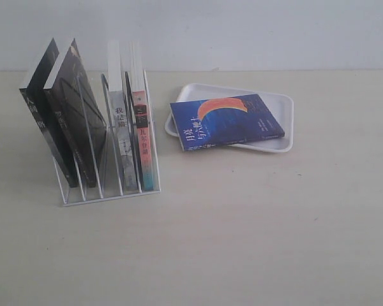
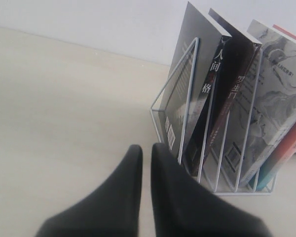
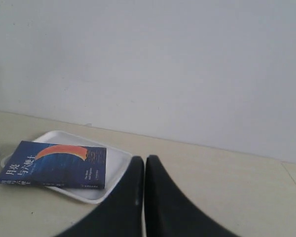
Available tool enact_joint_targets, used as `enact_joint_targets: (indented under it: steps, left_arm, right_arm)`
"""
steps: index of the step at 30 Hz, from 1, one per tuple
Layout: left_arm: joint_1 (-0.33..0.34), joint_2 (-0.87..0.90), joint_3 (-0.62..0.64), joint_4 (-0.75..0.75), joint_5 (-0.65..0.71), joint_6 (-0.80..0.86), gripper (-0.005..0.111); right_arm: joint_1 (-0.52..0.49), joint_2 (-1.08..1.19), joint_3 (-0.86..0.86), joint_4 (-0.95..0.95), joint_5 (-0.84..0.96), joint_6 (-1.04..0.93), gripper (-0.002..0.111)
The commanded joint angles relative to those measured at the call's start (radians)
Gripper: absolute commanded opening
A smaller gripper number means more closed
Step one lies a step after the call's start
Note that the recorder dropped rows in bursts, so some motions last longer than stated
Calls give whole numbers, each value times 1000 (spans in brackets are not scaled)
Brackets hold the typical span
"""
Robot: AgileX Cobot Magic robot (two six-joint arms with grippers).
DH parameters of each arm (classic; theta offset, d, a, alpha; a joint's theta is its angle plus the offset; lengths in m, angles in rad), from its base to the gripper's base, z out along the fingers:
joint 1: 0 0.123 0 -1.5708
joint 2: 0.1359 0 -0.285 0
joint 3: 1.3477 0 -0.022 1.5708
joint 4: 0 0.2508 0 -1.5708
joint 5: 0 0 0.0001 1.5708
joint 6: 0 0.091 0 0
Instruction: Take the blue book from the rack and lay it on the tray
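Over on the right side of the surface [image 1: 242,242], the blue book [image 1: 226,121] is lying cover-up on the tray [image 1: 286,124], with its corner nearest the rack [image 1: 108,197] poking out past the rim. The rack is just beside the tray and holds two black-covered books [image 1: 57,127] leaning over, plus a grey-white book [image 1: 119,127] and a pink-spined book [image 1: 143,140] standing straighter.

As for pose, the left end effector [image 2: 145,148] hangs low above the surface, aimed at the open end of the rack with its tips still well short of the wire. Its fingers [image 2: 128,177] are nearly together with only a slim gap and nothing between them. The right end effector [image 3: 144,159] is held nearly level over bare surface, fingers pressed together on nothing, and it points toward the tray from well apart.

On the views: the exterior one takes in the rack, tray and books all at once, while both end effectors show up only in the wrist cameras. The left wrist view gets the black spines up close with their white lettering. The right wrist view gets the book's orange-red crescent and the tray rim under it.
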Motion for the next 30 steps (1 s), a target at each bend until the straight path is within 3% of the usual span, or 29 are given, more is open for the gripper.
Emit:
enact_joint_targets:
  steps: [1, 11, 20, 24, 27, 30]
  left_arm:
    - [-5, -2, 4, -4, -10, -3, 6]
    - [-5, -2, 4, -4, -10, -3, 6]
    - [-5, -2, 4, -4, -10, -3, 6]
    - [-5, -2, 4, -4, -10, -3, 6]
    - [-5, -2, 4, -4, -10, -3, 6]
    - [-5, -2, 4, -4, -10, -3, 6]
  right_arm:
    - [2, -5, 0, 52, -15, -78, 0]
    - [2, -5, 80, 100, -25, -78, 0]
    - [2, -5, 311, 149, -224, -78, 0]
    - [2, -5, 311, 163, -74, -73, 0]
    - [2, -5, 311, 163, -74, -82, 0]
    - [-60, -5, 311, 161, -71, -93, 0]
